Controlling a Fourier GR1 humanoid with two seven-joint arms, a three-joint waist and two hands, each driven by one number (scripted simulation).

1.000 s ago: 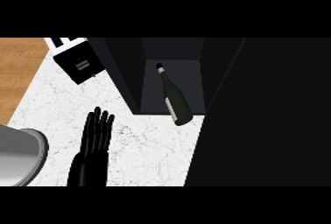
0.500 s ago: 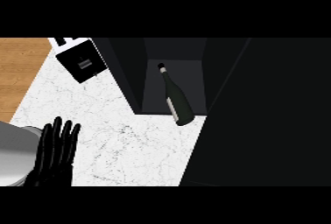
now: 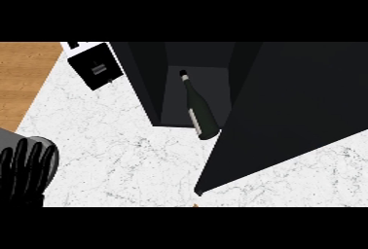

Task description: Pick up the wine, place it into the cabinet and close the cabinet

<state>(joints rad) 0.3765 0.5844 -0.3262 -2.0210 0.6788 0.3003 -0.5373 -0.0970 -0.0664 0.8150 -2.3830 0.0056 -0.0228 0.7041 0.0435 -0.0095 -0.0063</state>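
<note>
The dark wine bottle (image 3: 200, 111) is inside the dark cabinet (image 3: 147, 82), neck toward the back, its base at the front lip of the opening. The cabinet's door (image 3: 287, 112) is swung open and fills the right of the head view as a large black panel. My left hand (image 3: 25, 170) shows at the lower left corner, fingers straight and pointing up, open and holding nothing, well away from the bottle and the cabinet. My right hand does not show.
A black and white box-shaped appliance (image 3: 93, 68) sits at the counter's far left corner. A grey rounded object (image 3: 39, 142) lies partly behind my left hand. The white marble counter (image 3: 122, 155) spreads between hand and cabinet; wooden floor (image 3: 22, 73) lies beyond its left edge.
My left hand has drawn back leftward and down from the middle of the counter to the lower left corner. The bottle has not moved, but the door has.
</note>
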